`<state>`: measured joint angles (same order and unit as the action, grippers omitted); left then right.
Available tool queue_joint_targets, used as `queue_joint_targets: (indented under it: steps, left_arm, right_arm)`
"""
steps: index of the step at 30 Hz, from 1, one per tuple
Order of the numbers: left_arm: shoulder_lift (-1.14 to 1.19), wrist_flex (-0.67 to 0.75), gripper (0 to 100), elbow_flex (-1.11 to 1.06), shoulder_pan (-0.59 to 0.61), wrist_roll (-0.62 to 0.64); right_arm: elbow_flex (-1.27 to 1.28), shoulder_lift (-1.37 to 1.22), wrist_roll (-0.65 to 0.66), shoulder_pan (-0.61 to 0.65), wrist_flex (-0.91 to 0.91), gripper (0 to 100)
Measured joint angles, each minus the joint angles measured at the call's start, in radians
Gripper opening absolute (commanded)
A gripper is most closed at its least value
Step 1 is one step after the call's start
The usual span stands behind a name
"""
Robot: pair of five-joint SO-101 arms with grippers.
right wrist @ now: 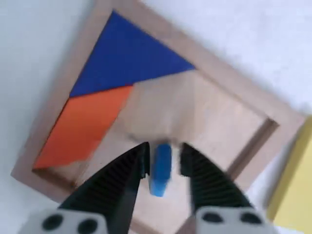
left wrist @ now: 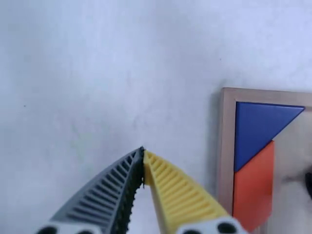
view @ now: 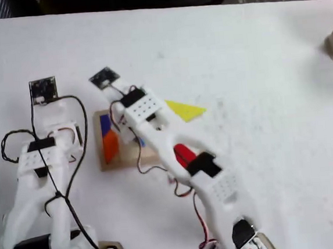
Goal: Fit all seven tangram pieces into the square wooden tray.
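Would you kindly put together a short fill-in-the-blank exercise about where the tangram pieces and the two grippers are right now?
1. In the wooden tray, the piece touching the blue triangle is coloured ___.
2. The right gripper holds the small light-blue piece above the wooden ___.
3. The left gripper is ___, over the bare table beside the tray.
4. Outside the tray lie a red piece and a triangle coloured ___.

Missing words: orange; tray; shut; yellow.
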<state>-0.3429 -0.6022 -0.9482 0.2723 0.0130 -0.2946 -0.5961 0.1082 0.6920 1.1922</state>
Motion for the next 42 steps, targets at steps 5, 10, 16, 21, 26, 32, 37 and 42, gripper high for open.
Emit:
queue_joint_targets:
  steps: [5, 10, 16, 21, 26, 32, 37, 42]
  left_arm:
    - [0.0, 0.0, 2, 0.0, 0.0, 0.0]
    - [0.0, 0.0, 2, 0.0, 0.0, 0.0]
    - [0.0, 0.002, 2, 0.0, 0.0, 0.0]
    - [0.0, 0.006, 2, 0.0, 0.0, 0.0]
    - [0.0, 0.006, 2, 0.0, 0.0, 0.0]
    - [0.0, 0.006, 2, 0.0, 0.0, 0.0]
    - [0.0, 0.006, 2, 0.0, 0.0, 0.0]
    - [0.0, 0.006, 2, 0.0, 0.0, 0.0]
  right_arm:
    - [-0.203, -0.092, 0.003, -0.011, 0.143, 23.3]
    - [-0.422, -0.097, 0.003, -0.077, 0.354, 17.9]
    - [-0.597, -0.095, 0.008, -0.15, 0.491, 12.2]
    - [-0.489, -0.043, 0.008, -0.183, 0.491, 1.9]
    - [-0.278, 0.06, 0.008, -0.18, 0.479, 1.8]
    - [0.052, 0.161, 0.008, -0.167, 0.287, 1.8]
    - [0.258, 0.232, 0.008, -0.095, 0.132, 1.8]
    - [0.336, 0.235, 0.009, -0.092, 0.029, 1.8]
